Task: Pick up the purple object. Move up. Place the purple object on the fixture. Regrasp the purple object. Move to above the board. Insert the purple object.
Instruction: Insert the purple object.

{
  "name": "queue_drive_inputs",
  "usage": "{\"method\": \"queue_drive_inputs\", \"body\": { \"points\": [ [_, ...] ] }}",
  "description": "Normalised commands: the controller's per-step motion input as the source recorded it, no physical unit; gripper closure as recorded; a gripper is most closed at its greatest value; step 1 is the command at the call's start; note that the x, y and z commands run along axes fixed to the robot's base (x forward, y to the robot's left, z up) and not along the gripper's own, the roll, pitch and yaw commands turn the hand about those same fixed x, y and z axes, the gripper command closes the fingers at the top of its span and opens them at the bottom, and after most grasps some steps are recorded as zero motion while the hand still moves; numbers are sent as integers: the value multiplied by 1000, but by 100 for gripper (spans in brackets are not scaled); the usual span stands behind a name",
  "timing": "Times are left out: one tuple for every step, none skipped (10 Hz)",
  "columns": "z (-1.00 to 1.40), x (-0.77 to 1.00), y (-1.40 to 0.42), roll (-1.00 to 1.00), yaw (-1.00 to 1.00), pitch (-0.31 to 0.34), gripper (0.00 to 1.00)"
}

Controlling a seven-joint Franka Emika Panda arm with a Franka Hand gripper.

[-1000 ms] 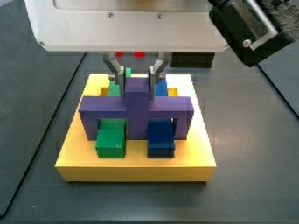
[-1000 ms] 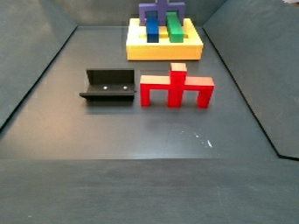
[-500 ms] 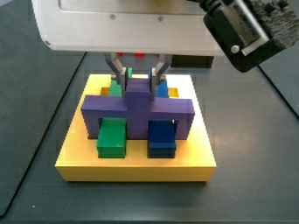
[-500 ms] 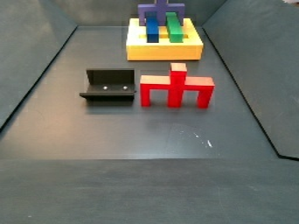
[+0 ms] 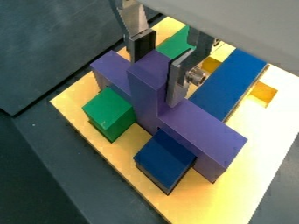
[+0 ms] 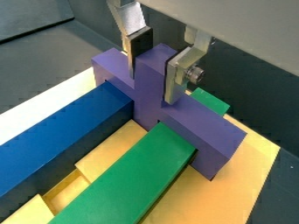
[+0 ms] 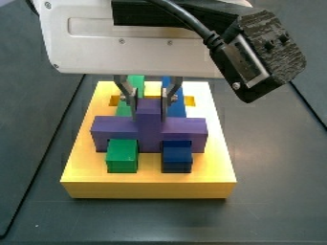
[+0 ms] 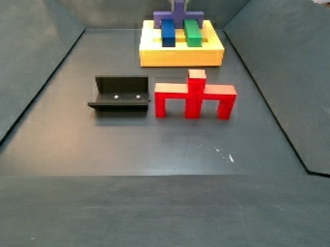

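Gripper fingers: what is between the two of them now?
In both wrist views the gripper on the yellow board has the purple object's upright stem between its fingers.

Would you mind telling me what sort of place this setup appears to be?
Probably a robot assembly test bench: the gripper grips a purple object seated in a yellow board, with a fixture and red piece on the dark floor.

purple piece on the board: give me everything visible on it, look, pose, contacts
The purple object is a matte, blocky piece: a crossbar with a raised central stem, plastic-like. It sits low on the yellow board, straddling the green block and blue block, which run beneath its crossbar. In both wrist views the gripper stands at the stem, its silver fingers with dark pads against opposite sides. A side view shows the crossbar level.
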Motion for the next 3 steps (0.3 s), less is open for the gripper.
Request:
{"method": "queue_drive_inputs", "body": {
  "points": [
    [-97,0,0,-13,0,-46,100],
    [0,0,0,0,0,-4,100],
    [0,0,0,0,0,0,100]
  ]
}}
